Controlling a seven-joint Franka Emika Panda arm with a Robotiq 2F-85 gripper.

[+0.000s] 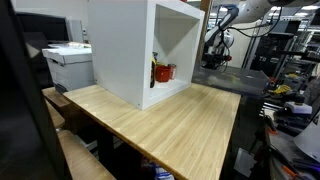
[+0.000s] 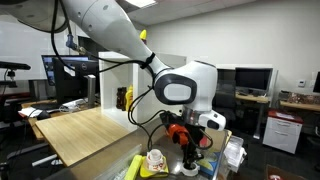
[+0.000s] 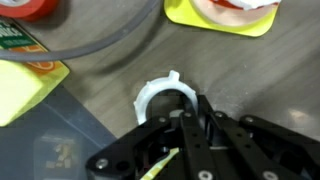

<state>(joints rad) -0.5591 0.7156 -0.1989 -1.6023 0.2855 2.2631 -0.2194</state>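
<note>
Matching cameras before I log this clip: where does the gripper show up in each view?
In an exterior view: gripper, small, upper right, beyond the white cabinet.
In an exterior view: gripper, low, right of centre, pointing down beside a yellow plate.
Wrist view: gripper, bottom centre, fingertips at a white ring.
Shared landmark: the white cabinet in both exterior views; the yellow plate likely links the wrist view.

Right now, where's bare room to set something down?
The wooden table is bare from the white box out to its near edge. It is crowded by the gripper: white ring, yellow plate and grey cable sit close together.
</note>
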